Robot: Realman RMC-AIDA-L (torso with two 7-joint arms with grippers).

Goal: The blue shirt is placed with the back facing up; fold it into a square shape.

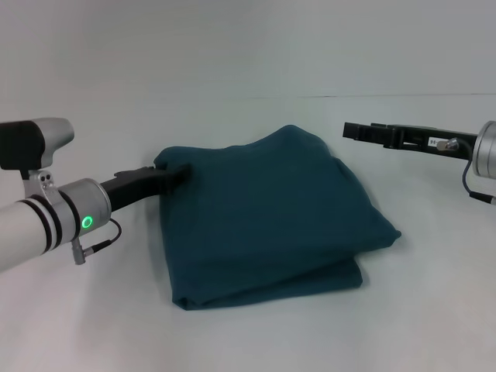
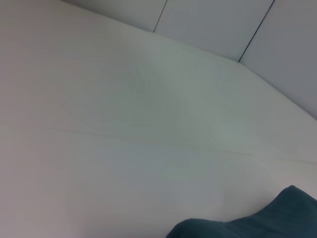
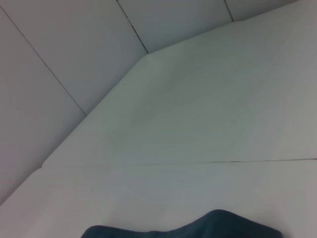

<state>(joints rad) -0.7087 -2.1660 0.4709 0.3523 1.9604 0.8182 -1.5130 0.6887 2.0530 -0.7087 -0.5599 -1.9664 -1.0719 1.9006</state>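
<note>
Two grippers are in the head view, and only one touches the cloth. The left gripper point(image 1: 180, 172) has its dark tips at the far left corner of the shirt point(image 1: 271, 217). The tips go right into the fabric there, and the cloth bunches a little around them, so I think they are just closing on that corner. It likely goes for that spot because a corner is the easy place to pull a layer over or tug it flat.

The right gripper point(image 1: 358, 131) hangs in the air, off to the right of the shirt and not touching it. Its flat black fingers point toward the cloth. I cannot tell if they are apart or together. It seems to be waiting out of the way while the left one works.

The shirt lies in the middle of the white table point(image 1: 248, 333). It is already folded into a thick, nearly square pile, with layers showing along the near edge. The right side sticks out in a point, so the shape is not yet neat. Most of the folding looks done.

Each wrist view shows just a bit of shirt point(image 2: 257, 223) point(image 3: 198, 228) at its edge.
</note>
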